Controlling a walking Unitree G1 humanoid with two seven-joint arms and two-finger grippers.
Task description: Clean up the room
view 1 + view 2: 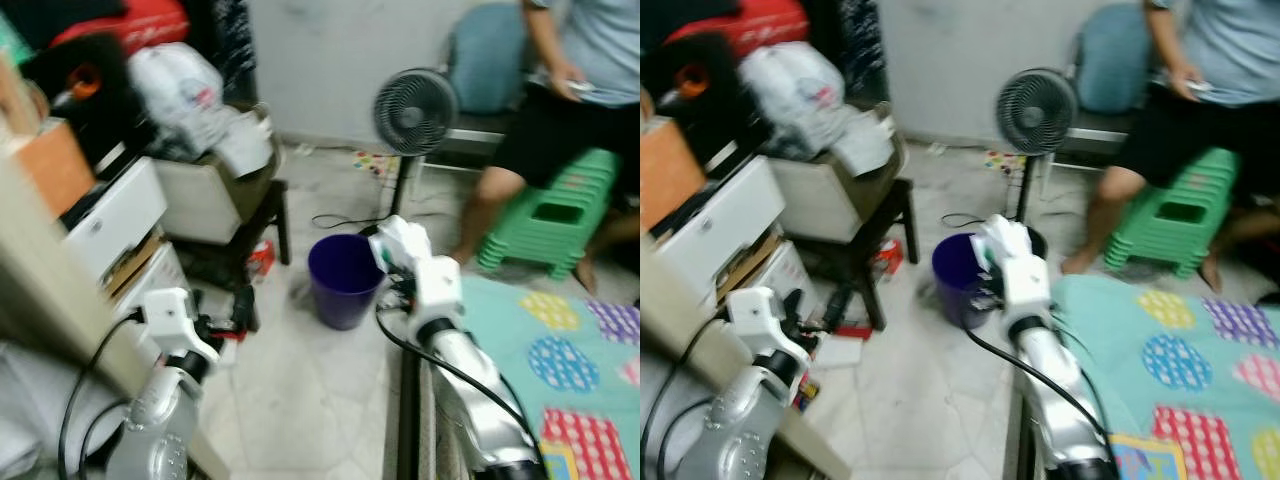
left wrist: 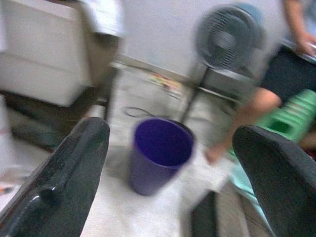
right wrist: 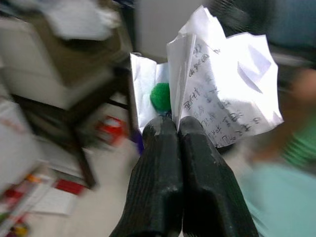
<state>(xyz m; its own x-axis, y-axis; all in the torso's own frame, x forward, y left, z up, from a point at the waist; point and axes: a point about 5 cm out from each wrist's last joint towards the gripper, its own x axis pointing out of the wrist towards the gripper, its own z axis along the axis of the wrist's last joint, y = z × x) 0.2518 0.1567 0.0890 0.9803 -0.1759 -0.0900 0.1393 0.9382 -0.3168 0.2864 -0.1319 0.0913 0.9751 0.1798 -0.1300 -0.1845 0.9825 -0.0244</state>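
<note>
I hold a crumpled paper clamped between the two fingers of my right gripper, pinched at its lower edge so the bulk of the sheet stands free above the fingertips and can fall clear once I let go. The purple bin stands on the floor just ahead of and below this gripper, beside the fan, so I judge the paper is meant for it. What I can see of the bin's inside looks dark and bare. My left gripper has its fingers spread wide and carries nothing, with the bin lying straight ahead between them.
</note>
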